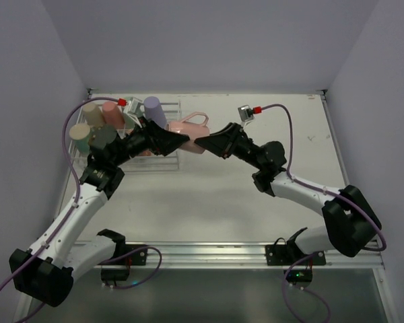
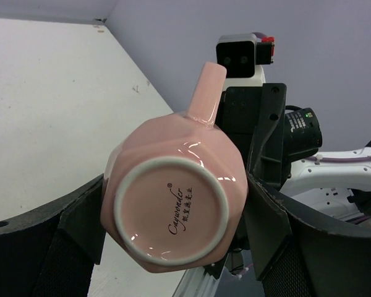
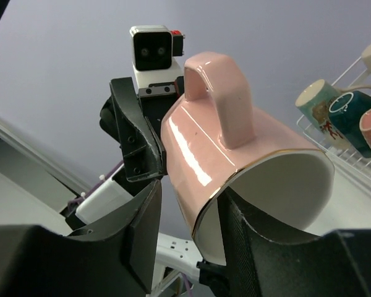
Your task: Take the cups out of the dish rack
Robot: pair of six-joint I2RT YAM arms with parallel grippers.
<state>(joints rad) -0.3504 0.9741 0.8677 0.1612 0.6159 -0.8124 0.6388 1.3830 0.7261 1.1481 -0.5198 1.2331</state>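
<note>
A pink mug (image 1: 190, 126) hangs on its side in the air between both arms, just right of the dish rack (image 1: 165, 161). My left gripper (image 2: 173, 216) is shut on the mug (image 2: 173, 204) across its body near the base, handle pointing up. My right gripper (image 3: 191, 198) straddles the gold rim of the mug (image 3: 235, 148): one finger is inside the mouth, and the other stands outside with a gap to the wall. In the rack stand a beige cup (image 1: 91, 111), a salmon cup (image 1: 112, 111), a mint cup (image 1: 79, 136), a dark green cup (image 1: 103, 138) and a lilac cup (image 1: 155, 112).
The rack sits at the table's back left, near the left wall. The right wrist view shows its wire edge (image 3: 352, 162) with a floral cup (image 3: 315, 102) and a dark teal mug (image 3: 353, 111). White tabletop (image 1: 283, 128) spreads to the right, and a metal rail (image 1: 209, 252) runs along the front.
</note>
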